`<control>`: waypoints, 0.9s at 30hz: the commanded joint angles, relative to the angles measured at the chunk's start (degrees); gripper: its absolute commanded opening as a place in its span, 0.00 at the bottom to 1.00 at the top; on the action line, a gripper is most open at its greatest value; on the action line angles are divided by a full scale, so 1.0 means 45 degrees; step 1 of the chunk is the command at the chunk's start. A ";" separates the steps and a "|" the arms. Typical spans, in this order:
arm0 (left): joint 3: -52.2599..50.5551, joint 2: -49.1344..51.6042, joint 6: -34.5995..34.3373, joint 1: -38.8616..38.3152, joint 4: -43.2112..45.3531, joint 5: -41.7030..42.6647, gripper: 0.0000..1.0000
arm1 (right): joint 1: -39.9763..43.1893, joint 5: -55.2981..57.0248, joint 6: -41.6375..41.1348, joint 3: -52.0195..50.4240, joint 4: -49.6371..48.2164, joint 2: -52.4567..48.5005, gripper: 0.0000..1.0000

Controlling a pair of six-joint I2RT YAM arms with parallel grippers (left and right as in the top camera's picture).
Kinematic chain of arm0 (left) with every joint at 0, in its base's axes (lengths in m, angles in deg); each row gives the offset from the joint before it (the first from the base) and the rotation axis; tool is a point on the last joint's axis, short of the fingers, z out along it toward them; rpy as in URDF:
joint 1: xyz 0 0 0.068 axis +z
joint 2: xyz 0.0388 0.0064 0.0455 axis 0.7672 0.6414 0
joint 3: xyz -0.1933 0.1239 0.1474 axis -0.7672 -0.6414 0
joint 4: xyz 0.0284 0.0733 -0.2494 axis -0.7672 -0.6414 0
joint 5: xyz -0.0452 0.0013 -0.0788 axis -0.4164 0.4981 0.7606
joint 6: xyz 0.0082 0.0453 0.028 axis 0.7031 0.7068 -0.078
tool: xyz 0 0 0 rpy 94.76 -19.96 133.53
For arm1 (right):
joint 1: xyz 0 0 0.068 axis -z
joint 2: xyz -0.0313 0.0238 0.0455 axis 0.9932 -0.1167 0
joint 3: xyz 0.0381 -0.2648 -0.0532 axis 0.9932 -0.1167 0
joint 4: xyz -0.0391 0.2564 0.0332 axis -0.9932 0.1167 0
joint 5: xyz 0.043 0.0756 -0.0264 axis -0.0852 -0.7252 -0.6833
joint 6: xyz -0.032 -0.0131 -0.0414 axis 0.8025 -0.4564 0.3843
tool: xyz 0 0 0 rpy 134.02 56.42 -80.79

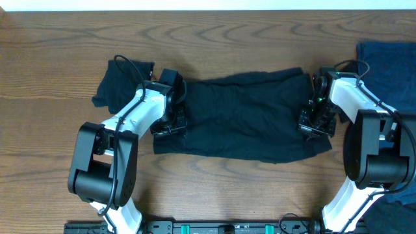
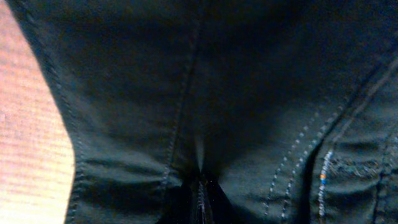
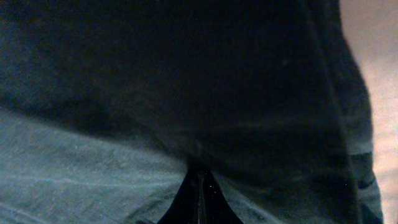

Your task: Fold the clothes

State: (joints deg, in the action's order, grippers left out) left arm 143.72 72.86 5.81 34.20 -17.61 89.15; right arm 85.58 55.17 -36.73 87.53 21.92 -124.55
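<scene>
One of the clothes, a large black garment [image 1: 244,120], lies spread flat across the middle of the table. My left gripper [image 1: 170,125] sits at its left edge and my right gripper [image 1: 316,122] at its right edge. In the left wrist view the left gripper [image 2: 202,179] is shut, with the stitched black cloth [image 2: 249,81] puckering into the fingertips. In the right wrist view the right gripper [image 3: 199,169] is likewise shut, and dark cloth [image 3: 186,74] gathers at its tips. The garment fills both wrist views.
One end of the black garment [image 1: 120,81] lies crumpled at the back left, behind the left arm. A navy-blue cloth [image 1: 393,65] lies at the right edge, partly under the right arm. Bare wood table [image 1: 247,45] shows behind and in front of the black garment.
</scene>
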 commanded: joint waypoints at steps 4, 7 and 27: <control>0.0010 0.0107 0.0408 -0.0010 -0.0253 -0.0049 0.06 | -0.0107 0.0005 -0.0403 -0.0005 0.0262 0.0369 0.01; 0.0180 -0.0471 0.0622 -0.0010 -0.0092 -0.0049 0.06 | -0.0107 -0.0199 0.0131 0.0442 0.0175 0.1316 0.01; 0.0471 -0.1899 0.0860 -0.0010 0.3366 -0.0049 0.06 | -0.0107 -0.2268 0.3857 0.0651 -0.4308 0.2633 0.01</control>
State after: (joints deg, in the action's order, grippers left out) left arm 145.40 61.58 8.20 34.20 -3.38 89.15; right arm 85.56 48.50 -23.57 91.53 4.28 -109.76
